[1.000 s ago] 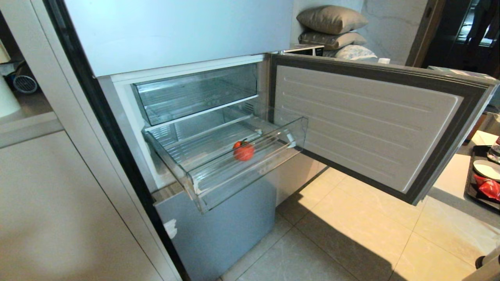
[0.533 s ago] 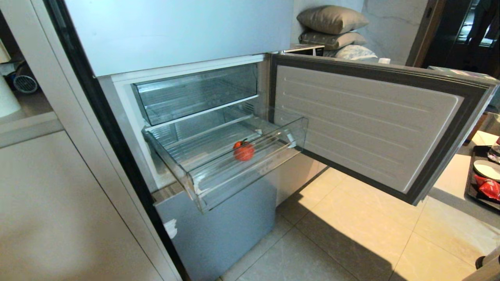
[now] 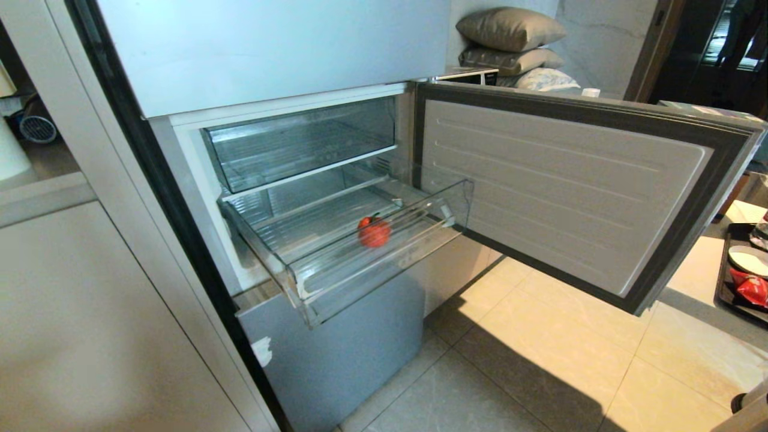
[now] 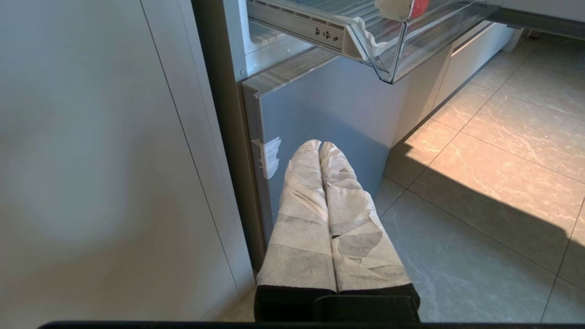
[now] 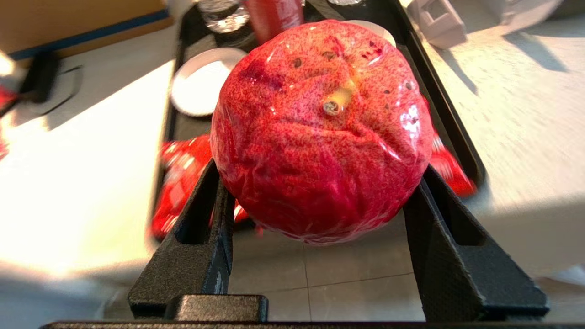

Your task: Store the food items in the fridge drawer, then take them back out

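The head view looks down from above at the pulled-out fridge drawer (image 3: 354,240). The left wrist view looks down towards the floor, with the same drawer's front corner at the top. The right wrist view faces the counter (image 5: 516,114), close to a black tray (image 5: 450,114).

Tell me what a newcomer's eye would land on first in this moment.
The big red fruit clamped in the right gripper, above a black tray on a pale table. Next, the small orange-red fruit lying alone in the pulled-out clear fridge drawer, beside the swung-open fridge door.
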Robot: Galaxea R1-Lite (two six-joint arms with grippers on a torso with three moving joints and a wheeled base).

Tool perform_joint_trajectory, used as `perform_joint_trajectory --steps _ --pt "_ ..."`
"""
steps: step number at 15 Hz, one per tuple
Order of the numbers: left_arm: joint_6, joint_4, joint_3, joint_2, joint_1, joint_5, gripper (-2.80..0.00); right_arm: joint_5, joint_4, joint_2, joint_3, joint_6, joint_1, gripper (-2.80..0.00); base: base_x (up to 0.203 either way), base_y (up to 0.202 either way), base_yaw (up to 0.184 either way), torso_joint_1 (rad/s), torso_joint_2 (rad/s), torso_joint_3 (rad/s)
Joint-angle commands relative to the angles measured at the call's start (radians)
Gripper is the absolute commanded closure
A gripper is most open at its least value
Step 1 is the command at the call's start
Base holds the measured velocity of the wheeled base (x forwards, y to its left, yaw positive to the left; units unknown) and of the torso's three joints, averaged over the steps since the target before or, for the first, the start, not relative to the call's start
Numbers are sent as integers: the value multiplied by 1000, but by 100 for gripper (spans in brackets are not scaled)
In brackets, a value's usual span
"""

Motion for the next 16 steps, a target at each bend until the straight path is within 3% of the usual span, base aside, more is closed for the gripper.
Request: perform_joint_trajectory --steps 1,8,12,16 --pt "0 0 2 2 1 0 0 21 -23 231 -126 1 -39 0 0 0 0 0 0 0" --pt "0 0 2 2 1 0 0 38 -37 615 -561 -29 -114 0 0 0 0 0 0 0" --pt "0 0 2 2 1 0 0 55 -39 738 -679 -38 -124 0 0 0 0 0 0 0" --pt "0 0 2 2 1 0 0 76 -40 761 -715 -33 -124 0 0 0 0 0 0 0"
